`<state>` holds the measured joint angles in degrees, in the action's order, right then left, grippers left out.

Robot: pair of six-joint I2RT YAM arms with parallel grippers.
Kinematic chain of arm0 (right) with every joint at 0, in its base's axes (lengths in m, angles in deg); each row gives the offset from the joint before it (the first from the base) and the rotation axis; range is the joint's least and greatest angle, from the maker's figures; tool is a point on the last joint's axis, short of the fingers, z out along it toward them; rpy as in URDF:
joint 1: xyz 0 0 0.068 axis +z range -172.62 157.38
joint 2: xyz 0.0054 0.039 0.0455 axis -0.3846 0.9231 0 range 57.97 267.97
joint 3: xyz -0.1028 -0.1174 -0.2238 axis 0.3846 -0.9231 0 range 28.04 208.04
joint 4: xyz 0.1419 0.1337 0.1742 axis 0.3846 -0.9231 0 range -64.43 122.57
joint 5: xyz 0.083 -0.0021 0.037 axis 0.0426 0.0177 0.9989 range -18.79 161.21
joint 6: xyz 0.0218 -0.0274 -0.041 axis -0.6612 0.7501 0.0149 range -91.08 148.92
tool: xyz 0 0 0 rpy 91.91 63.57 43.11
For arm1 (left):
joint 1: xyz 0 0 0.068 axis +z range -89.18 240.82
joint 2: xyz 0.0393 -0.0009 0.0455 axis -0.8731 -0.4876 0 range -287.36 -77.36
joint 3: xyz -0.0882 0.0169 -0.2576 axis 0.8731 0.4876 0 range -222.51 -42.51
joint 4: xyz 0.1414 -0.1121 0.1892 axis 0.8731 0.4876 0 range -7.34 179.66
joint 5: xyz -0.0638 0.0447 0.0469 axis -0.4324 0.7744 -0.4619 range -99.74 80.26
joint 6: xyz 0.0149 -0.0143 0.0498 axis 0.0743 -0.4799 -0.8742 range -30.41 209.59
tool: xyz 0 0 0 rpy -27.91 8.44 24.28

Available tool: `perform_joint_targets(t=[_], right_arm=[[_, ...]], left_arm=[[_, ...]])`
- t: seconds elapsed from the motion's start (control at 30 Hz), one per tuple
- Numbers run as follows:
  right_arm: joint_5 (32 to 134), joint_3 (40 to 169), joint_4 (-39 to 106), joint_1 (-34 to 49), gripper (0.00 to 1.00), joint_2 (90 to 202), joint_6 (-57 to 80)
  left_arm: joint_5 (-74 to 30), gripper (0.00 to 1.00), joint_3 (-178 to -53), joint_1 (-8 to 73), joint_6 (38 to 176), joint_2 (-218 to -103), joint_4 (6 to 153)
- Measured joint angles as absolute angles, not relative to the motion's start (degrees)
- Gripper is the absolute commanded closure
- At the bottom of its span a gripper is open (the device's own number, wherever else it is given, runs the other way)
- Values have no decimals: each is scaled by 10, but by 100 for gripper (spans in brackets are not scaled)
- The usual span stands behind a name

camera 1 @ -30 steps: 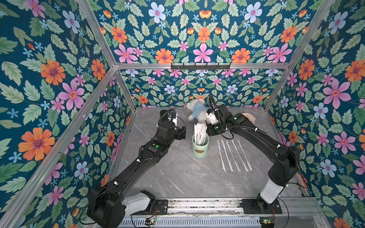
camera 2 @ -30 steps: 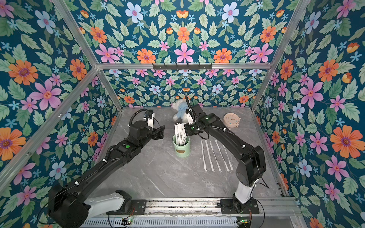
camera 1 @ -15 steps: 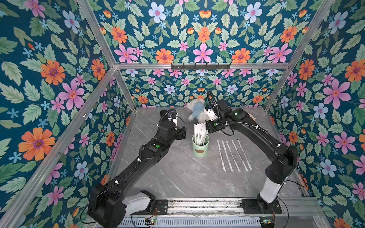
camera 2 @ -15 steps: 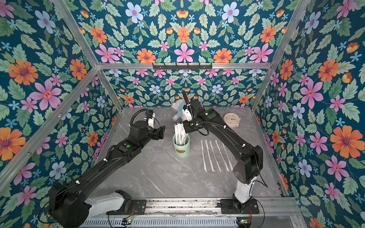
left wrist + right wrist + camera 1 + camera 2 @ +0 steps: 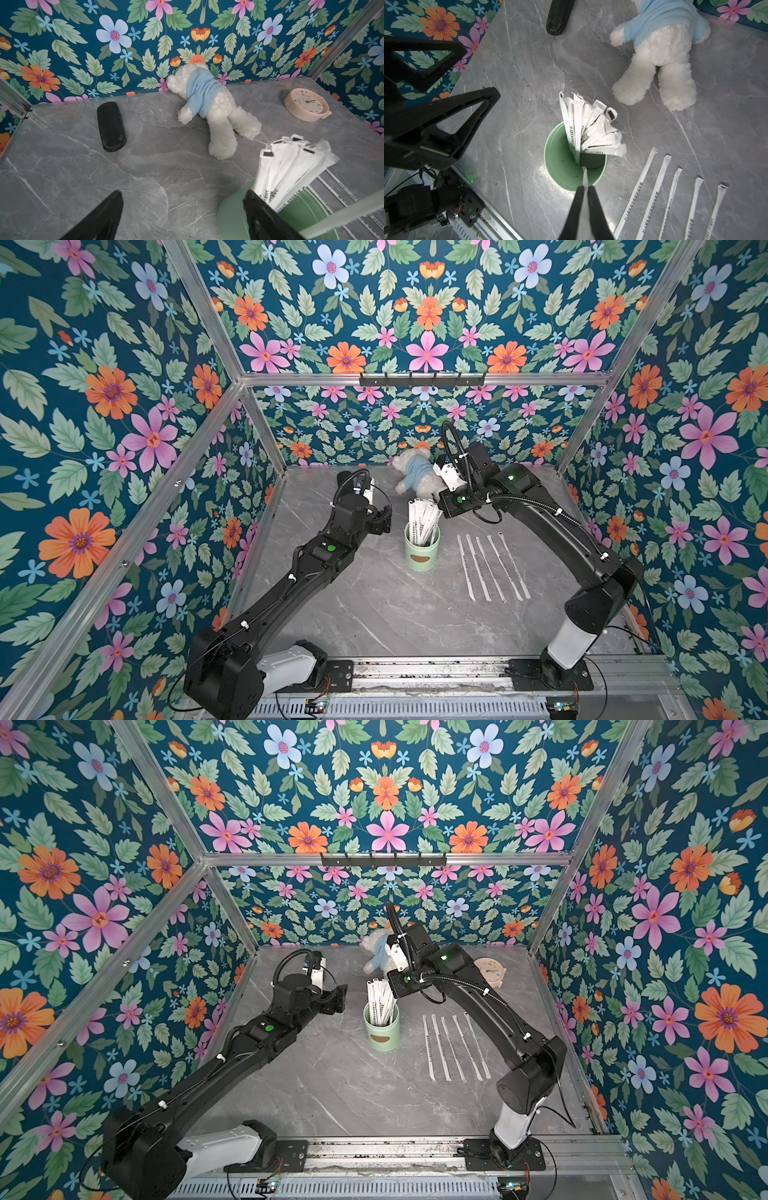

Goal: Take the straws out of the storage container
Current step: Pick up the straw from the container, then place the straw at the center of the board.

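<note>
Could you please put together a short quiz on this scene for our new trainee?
1. How many straws lie flat on the table beside the storage container?
2. True or false: the left gripper has its jaws shut.
3. What is the right gripper shut on? A) nothing B) one straw C) the storage container's rim
Key: 1 five; 2 false, they stand open; 3 B.
</note>
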<state>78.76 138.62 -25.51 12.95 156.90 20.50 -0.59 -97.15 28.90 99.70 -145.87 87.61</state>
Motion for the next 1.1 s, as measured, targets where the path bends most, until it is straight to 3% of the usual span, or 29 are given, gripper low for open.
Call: perform_joint_targets(t=[0.43, 0.87, 1.1], right_arm=[[782, 1483, -336, 130, 92, 1526, 216], [637, 1503, -440, 120, 92, 1437, 246], [593, 1473, -467, 48, 93, 1398, 245]], left_arm=[[-7, 7, -978, 289, 1000, -1458, 878], [-15, 7, -1027, 289, 1016, -1479, 886], [-14, 7, -1007, 289, 1027, -1480, 889]])
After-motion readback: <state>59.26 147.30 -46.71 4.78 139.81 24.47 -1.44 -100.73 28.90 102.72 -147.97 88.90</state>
